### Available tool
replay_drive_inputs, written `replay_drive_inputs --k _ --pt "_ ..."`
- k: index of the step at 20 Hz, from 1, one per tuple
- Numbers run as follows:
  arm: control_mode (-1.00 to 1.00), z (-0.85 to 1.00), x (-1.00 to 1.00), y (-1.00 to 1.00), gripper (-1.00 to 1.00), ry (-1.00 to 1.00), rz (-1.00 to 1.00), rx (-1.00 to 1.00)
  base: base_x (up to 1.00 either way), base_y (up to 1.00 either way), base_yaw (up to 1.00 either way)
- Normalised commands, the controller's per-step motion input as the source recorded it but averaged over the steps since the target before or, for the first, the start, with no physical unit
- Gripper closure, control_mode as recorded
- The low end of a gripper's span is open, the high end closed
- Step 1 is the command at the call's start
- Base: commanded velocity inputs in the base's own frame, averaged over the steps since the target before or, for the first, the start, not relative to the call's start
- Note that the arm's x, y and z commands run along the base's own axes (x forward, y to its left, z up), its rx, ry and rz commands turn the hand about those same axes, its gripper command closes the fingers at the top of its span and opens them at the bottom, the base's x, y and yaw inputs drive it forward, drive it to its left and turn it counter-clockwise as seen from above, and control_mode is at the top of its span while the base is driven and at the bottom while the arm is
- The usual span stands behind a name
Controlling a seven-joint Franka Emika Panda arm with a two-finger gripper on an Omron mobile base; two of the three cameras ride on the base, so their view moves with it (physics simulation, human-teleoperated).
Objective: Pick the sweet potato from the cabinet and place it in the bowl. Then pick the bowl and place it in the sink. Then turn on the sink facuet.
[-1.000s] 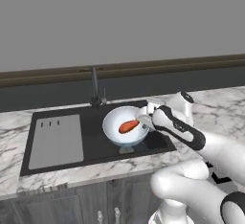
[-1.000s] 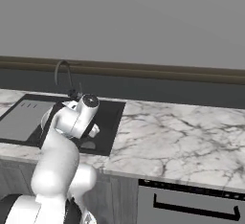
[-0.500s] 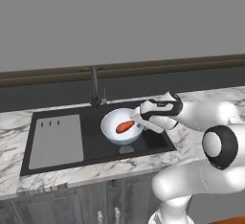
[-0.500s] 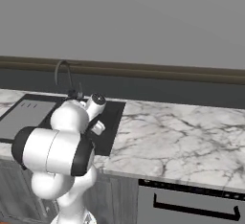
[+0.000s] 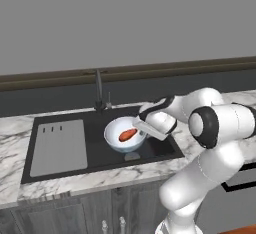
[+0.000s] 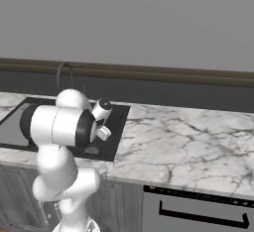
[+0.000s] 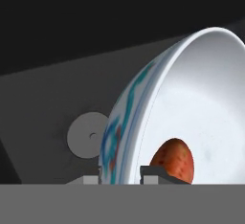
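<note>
The bowl [image 5: 124, 134] is clamped at its rim by the gripper [image 5: 141, 128], sweet potato [image 5: 128, 134] inside. Since a second ago it has been carried lower over the sink [image 5: 152, 145] basin; release is judged next, faucet [image 5: 99, 89] untouched.

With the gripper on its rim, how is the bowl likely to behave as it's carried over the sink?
The bowl looks rigid, so it probably won't flex. Pinched at one edge by the gripper, it may tilt. The sweet potato lies loose inside and could roll.
</note>
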Motion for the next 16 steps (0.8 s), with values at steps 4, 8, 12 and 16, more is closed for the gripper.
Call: replay_drive_inputs --k 4,8,12,16 --pt "-1.0 -0.31 0.39 0.0 1.0 0.0 0.02 0.0 0.0 0.0 0.0" --pt "-1.0 -0.28 0.36 0.0 1.0 0.0 0.06 0.0 0.0 0.0 0.0" --pt "-1.0 -0.33 0.38 0.08 1.0 0.0 0.07 0.0 0.0 0.0 0.0" --pt "-1.0 -0.31 0.44 0.0 1.0 0.0 0.08 0.0 0.0 0.0 0.0"
